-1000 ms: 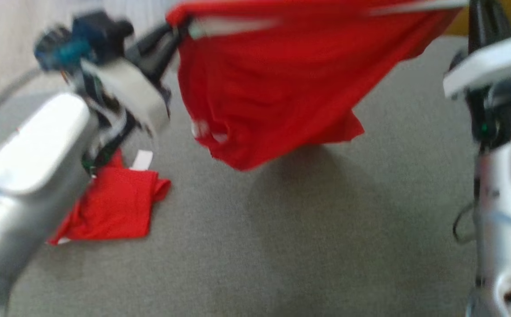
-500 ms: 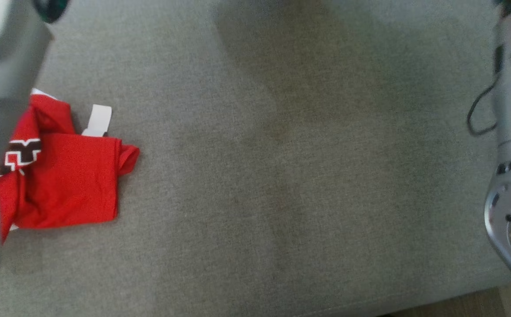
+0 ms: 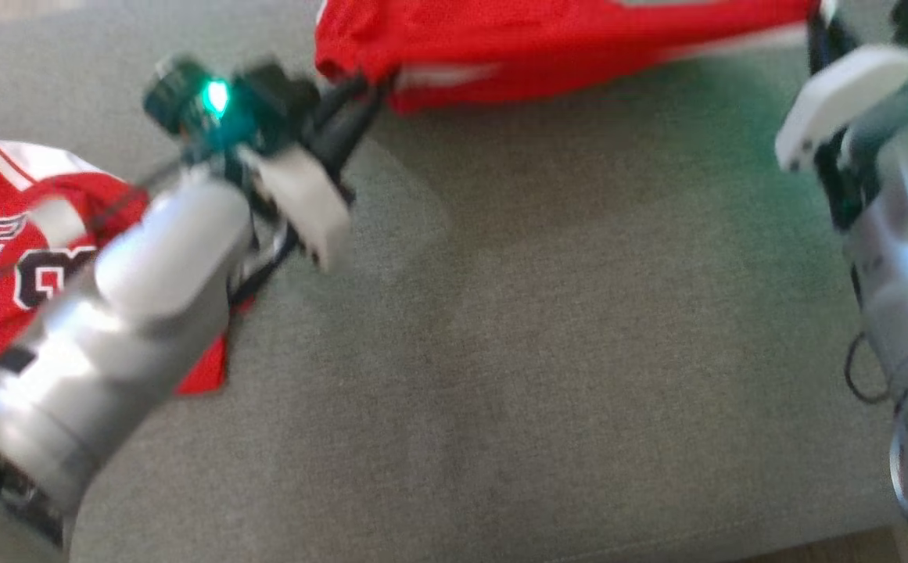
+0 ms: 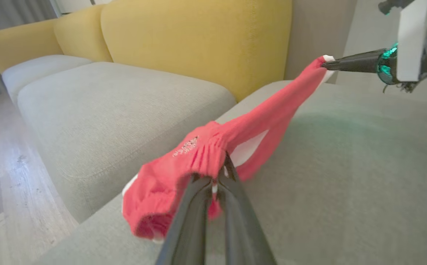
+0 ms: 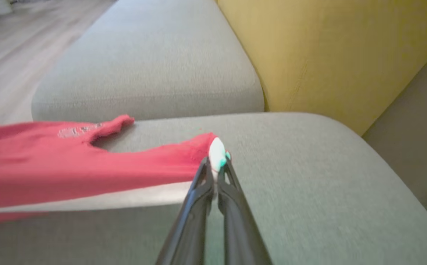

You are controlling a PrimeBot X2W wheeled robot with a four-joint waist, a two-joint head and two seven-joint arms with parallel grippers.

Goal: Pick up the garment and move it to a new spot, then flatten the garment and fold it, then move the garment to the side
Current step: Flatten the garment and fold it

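Garment [image 3: 547,47] lowered toward grey cushion [image 3: 540,352]; both jaws pinch its ends; yellow backrest [image 4: 198,40] behind.

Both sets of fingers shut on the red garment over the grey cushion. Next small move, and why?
Probably lower both arms together while holding the spread. The left fingers and right fingers pinch opposite ends of the red garment. It hangs stretched above the bare grey cushion, so setting it down should lay it fairly flat.

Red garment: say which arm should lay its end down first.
Probably left: the left pincer is shut on the red garment where it bunches and sags near the cushion; the right pincer holds its end taut.
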